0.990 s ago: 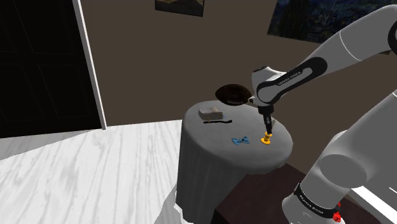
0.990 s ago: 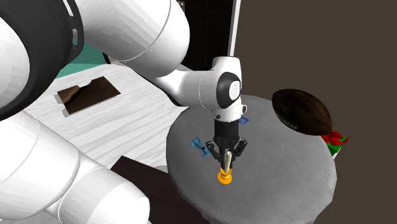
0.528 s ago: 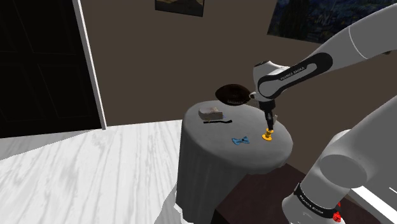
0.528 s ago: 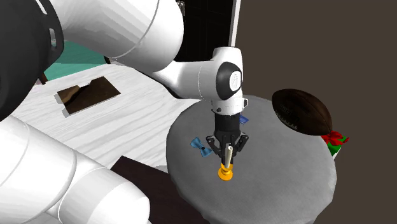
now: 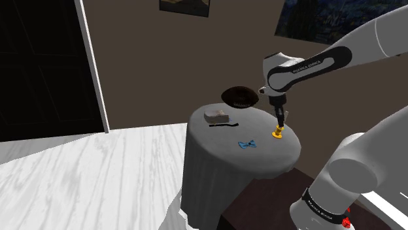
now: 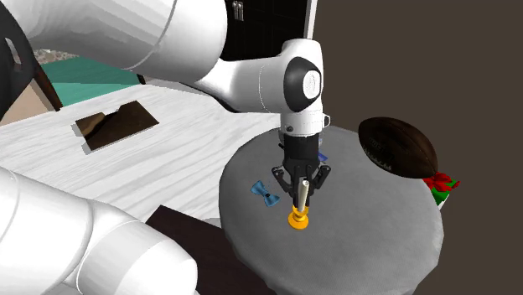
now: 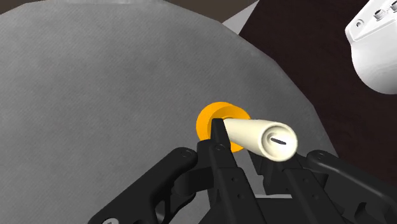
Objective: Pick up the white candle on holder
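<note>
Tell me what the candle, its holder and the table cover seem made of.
The candle looks like wax: matte cream, with a dark wick at its tip. The holder is flat orange, metal or plastic; the look leaves it open. The table cover seems grey cloth: it hangs in folds down the sides.

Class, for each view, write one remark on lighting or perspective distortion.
Shoulder view: dim, a pure black area left of the brown wall. Second exterior view: soft, even light on the round grey table and the cream candle on an orange holder. Wrist view: the candle is foreshortened, its wick end looming between the black fingers.
</note>
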